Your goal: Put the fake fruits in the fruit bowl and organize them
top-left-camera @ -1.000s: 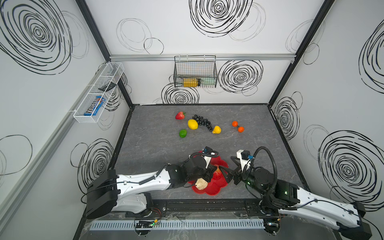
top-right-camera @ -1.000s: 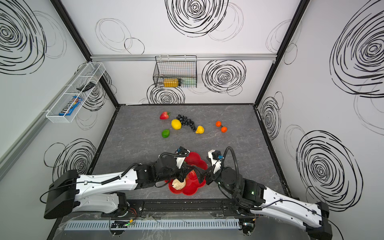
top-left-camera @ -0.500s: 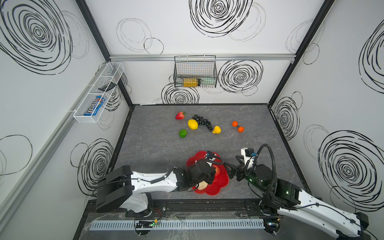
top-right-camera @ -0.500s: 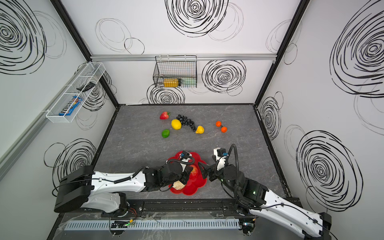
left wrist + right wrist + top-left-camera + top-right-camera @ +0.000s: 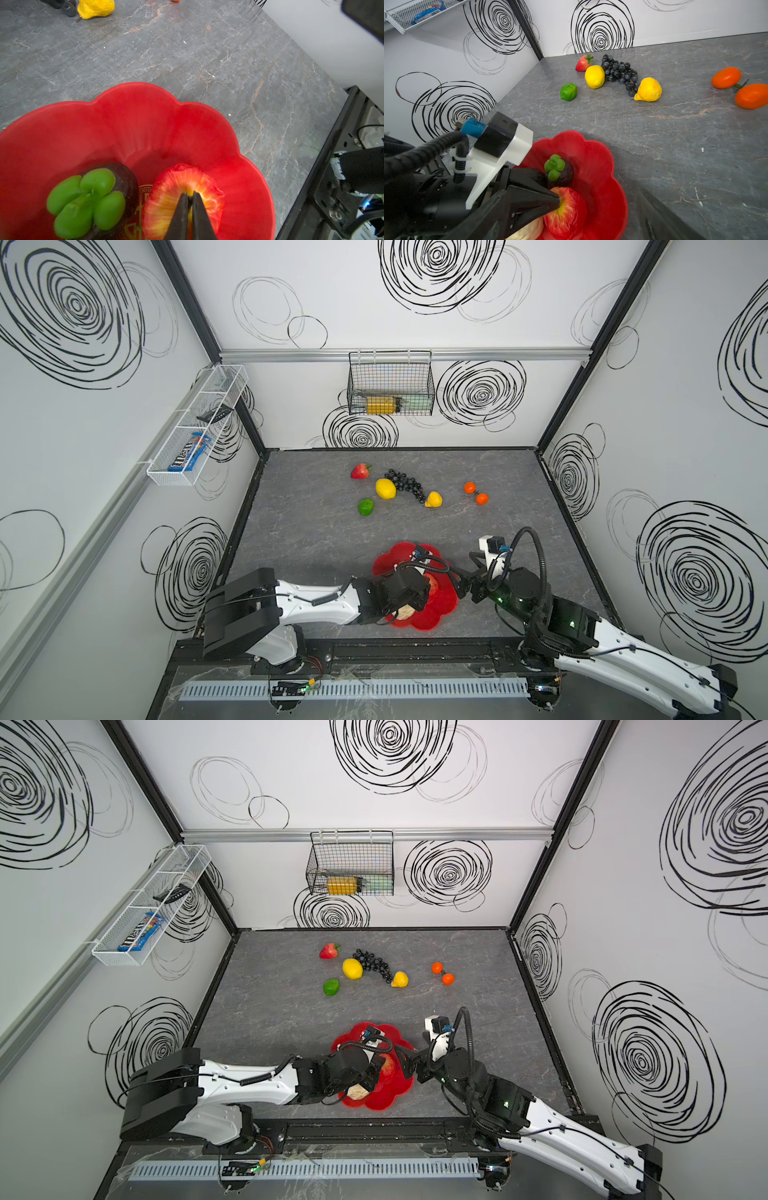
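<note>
The left pincer [image 5: 188, 199] is clenched, its tips together in the stem hollow of the red-and-yellow plastic apple [image 5: 166, 199]. The apple lies in the scalloped bright red plastic bowl [image 5: 145, 116] beside a dark mangosteen with green leaves [image 5: 126, 180]. The right pincer [image 5: 462, 585] stands released just beside the bowl, over the grey tabletop [image 5: 311, 531].

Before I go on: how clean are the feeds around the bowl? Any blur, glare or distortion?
In both top views: even light, soft shadows, no glare; the wide-angle view splays the corner posts. Left wrist view: mangosteen and left fingers look soft, fruit bowl rim sharper. Right wrist view: far lemon crisp; right finger a dark blur.
</note>
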Available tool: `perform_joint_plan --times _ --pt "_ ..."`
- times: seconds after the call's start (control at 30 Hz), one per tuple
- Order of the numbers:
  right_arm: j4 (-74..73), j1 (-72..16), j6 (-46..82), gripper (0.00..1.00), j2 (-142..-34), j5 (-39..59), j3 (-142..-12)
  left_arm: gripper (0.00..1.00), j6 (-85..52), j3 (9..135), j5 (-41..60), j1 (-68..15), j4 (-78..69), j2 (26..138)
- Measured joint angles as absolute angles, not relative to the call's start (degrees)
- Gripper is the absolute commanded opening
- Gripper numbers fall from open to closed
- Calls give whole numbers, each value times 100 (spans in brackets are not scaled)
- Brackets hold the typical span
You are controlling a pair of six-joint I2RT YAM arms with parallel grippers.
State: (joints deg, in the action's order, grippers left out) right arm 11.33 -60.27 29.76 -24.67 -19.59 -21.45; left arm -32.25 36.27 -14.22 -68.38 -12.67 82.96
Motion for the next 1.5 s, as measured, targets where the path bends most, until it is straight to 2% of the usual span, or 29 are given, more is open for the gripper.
perform_joint_plan --times 0.2,0.47,1.13,1.3,1.5 --pt "1131 -5996 2976 97 -2471 -1920 -2145 16 -3249 3605 -1446 -6853 -1253 8291" --pt "1125 -5986 2976 97 -2565 -1835 -2145 25 -3291 3524 -1470 -6858 -1186 8132" --pt "1011 -5957 2978 97 -2718 -1876 -2152 43 -3317 3439 -1575 -6914 -980 7019" --pt "1035 -5909 2963 98 -2714 -2110 -2220 47 -3253 3529 -1507 -6239 -707 6309" --pt "1020 -5732 2886 98 -2781 -2174 -2246 59 -3177 4021 -1306 -4530 -261 6318"
